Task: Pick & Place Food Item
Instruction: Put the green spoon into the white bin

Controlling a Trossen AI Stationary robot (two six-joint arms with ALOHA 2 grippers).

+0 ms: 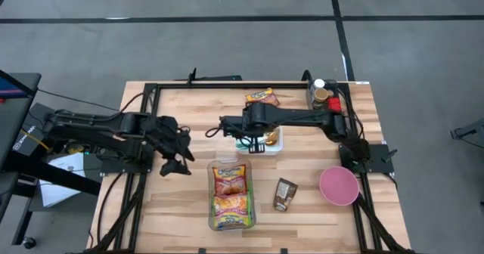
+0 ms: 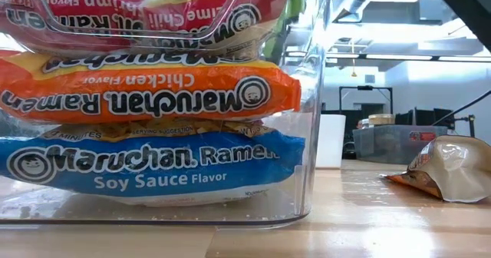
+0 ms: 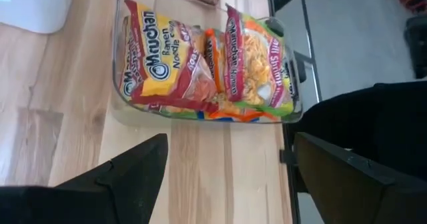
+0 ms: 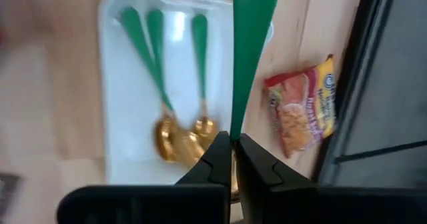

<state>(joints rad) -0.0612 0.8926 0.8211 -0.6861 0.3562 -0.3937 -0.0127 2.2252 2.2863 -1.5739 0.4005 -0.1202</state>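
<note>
A white tray [image 4: 127, 84] at the table's middle holds three gold utensils with green handles [image 4: 157, 57]. My right gripper [image 4: 233, 144] hangs over the tray [image 1: 275, 144], shut on another green-handled utensil [image 4: 250, 57]. A clear bin [image 1: 231, 197] of ramen packets [image 3: 200, 64] sits on the table near the front edge. My left gripper [image 1: 180, 157] hovers open to the left of the bin, with nothing between its fingers [image 3: 133, 171]. One loose ramen packet [image 1: 262, 97] lies flat at the far edge. My right gripper pinches the narrow part of the utensil's green handle [image 4: 235, 127] between its two fingers, coming from above and pointing steeply down. The handle widens away from the fingers and stands above the tray. The fingers hide the utensil's other end.
A small brown packet [image 1: 285, 194] lies right of the bin, and a pink bowl [image 1: 338, 186] stands farther right. Jars [image 1: 321, 94] stand at the far right corner. A black frame [image 1: 151, 88] borders the wooden table. Bare wood lies left of the bin.
</note>
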